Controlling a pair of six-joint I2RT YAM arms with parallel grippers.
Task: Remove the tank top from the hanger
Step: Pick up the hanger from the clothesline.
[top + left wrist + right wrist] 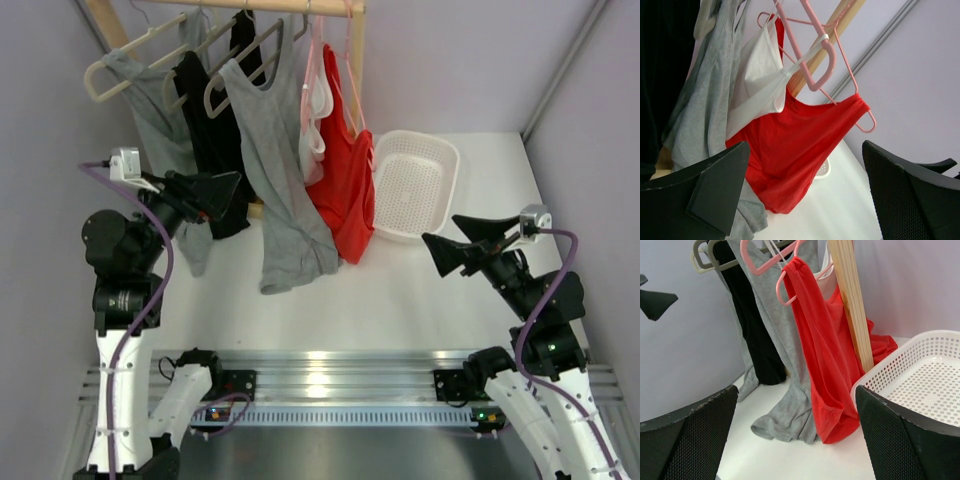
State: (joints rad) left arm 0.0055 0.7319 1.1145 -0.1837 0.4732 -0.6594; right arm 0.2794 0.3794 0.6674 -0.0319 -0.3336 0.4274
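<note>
Several tank tops hang on hangers from a wooden rail point(250, 6): a grey one point(160, 120) at the left, a black one point(215, 130), a long grey one point(280, 180), a white one point(315, 125) and a red one point(345, 185) on a pink hanger point(815, 55). The long grey and red hems rest on the table. My left gripper point(225, 192) is open and empty, beside the black top. My right gripper point(455, 240) is open and empty, right of the red top point(827, 365). The left wrist view shows the red top point(795, 150) ahead between the jaws.
A white perforated basket point(415, 185) stands on the table right of the clothes, close to my right gripper; it also shows in the right wrist view point(920, 380). A wooden upright post point(852, 305) of the rack stands behind the red top. Walls close in on both sides.
</note>
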